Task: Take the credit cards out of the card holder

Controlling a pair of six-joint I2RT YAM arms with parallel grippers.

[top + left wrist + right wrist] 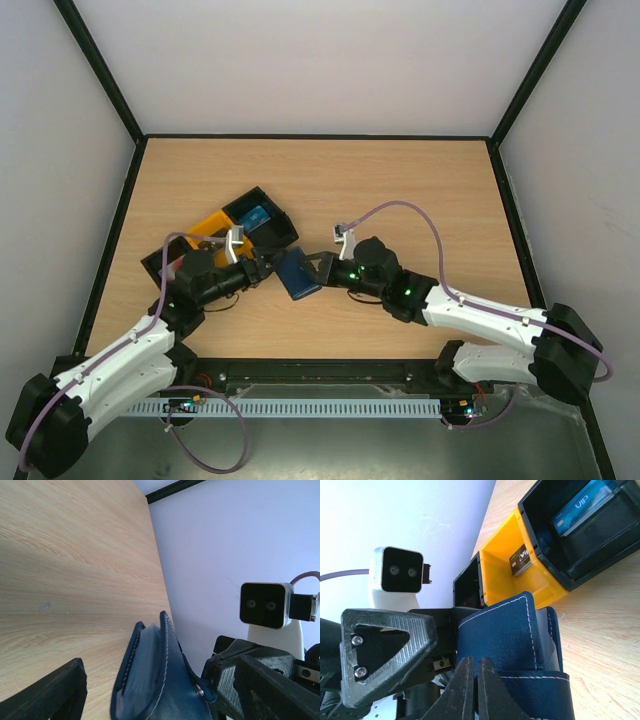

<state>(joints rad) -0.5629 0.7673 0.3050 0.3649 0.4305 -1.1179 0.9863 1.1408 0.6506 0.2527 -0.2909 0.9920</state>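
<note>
Blue "VIP" card [582,505] in black tray [620,537], dark card [522,560] in yellow tray [502,575]. Right claw [472,690] clamps card holder [505,640], left claw [150,675] apart.

card holder [298,273] upright between my grippers, front-centre over the table [400,190]: left gripper [266,268] at its left, right gripper [320,268] at its right, clamped on its edge. Row of trays [225,238] behind-left of it. One card [258,215] in the far tray [280,234], another card [521,560] in the middle tray [502,577].
</note>
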